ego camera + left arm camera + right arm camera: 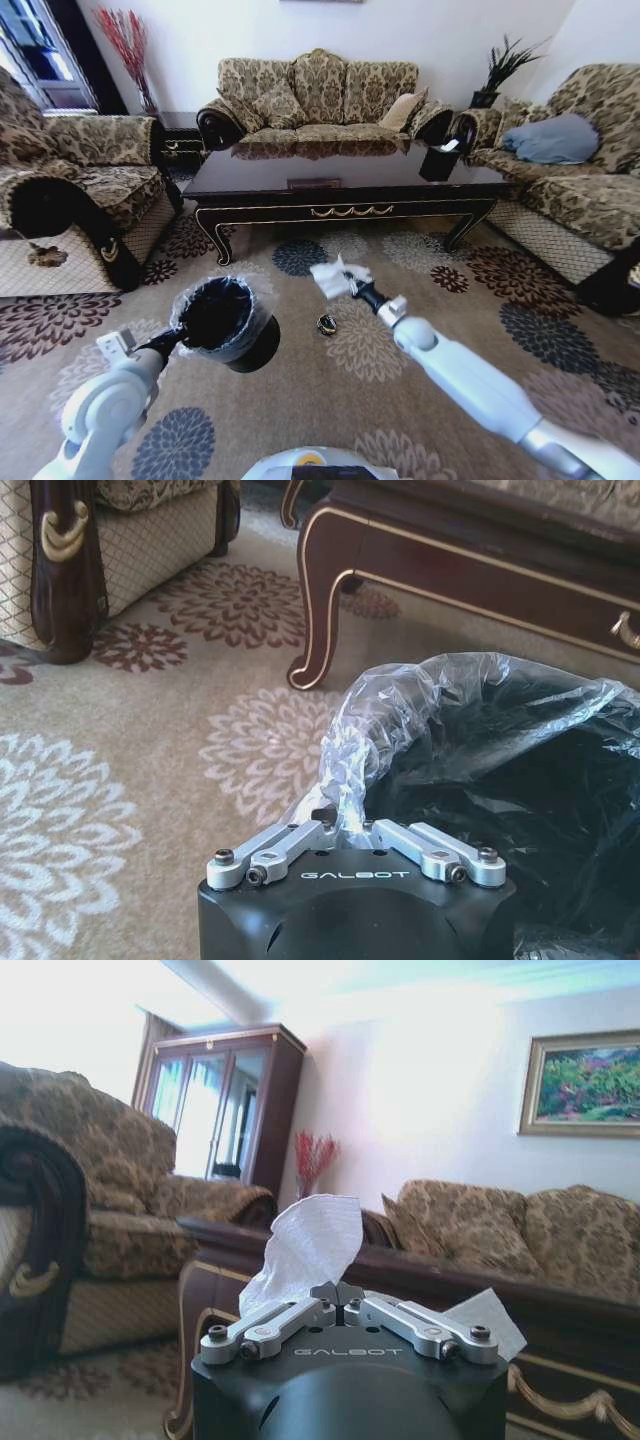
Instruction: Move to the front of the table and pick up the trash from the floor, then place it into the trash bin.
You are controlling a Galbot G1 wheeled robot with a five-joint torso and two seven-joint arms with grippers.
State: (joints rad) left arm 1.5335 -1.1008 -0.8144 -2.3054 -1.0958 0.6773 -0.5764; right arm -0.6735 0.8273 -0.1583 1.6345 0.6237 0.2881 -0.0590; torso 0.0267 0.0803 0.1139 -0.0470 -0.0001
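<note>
Daylight is flooding in from the window at the robot's far left, glaring off the glossy table. The head view is bowing strongly at its edges. In the right wrist view, the wall is washing out, while the tissue is staying reasonably sharp.

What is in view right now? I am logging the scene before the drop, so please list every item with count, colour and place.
Table: one, glossy dark wood with gold trim, beyond the carpet.
Trash bin: one, black with a clear liner, held off the floor at the left.
Tissue: one, white, pinched in the right gripper.
Dark round object: one, on the carpet between the arms.
Black box: one, on the table's right end.
Sofas: three, patterned beige, around the table.
Blue cushion: one, on the right sofa.
Left gripper: jaws shut on the bin's liner.
Right gripper: jaws shut on the tissue.
</note>
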